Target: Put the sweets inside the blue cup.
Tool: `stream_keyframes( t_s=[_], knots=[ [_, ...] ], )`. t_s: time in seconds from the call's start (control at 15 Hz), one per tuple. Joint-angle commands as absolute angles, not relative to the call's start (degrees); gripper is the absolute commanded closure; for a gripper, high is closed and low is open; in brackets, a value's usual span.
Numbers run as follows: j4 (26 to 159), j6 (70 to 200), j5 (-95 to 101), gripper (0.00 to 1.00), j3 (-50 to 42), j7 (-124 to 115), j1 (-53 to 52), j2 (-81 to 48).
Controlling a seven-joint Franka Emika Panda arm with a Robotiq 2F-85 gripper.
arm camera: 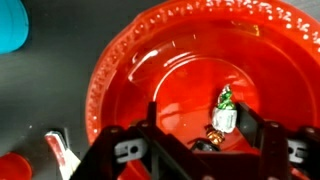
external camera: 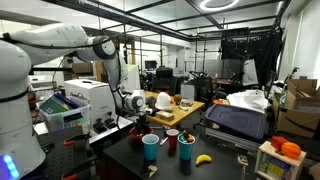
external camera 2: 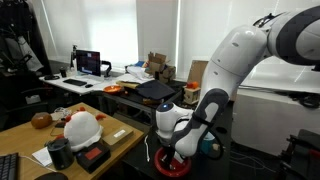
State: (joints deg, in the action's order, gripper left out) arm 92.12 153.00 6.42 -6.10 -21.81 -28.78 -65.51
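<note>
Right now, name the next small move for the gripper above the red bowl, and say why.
Probably close the jaws on the wrapped sweets lying in the round red plastic bowl. The black gripper hangs over them with jaws apart, the sweets appear to sit between its fingers, and nothing is held yet. The light blue plastic cup stands beside it.

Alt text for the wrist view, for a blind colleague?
A shiny red plastic bowl with a beaded rim fills the view, holding foil-wrapped sweets. The black gripper shows at the bottom edge, jaws open either side of them. A light blue plastic cup peeks in top left.
</note>
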Motion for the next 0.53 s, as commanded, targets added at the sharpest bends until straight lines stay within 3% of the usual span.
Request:
stream_keyframes(
  t_s=[0.0,0.4,0.47],
  knots=[
    [91.91,153.47,6.76,0.51,-6.19,-21.76,-28.38,-65.63],
    [91.97,153.68,6.76,0.95,-6.33,-21.98,-28.46,-65.30],
    [92.23,153.64,6.70,0.98,-6.37,-22.09,-28.45,-65.09]
  ],
)
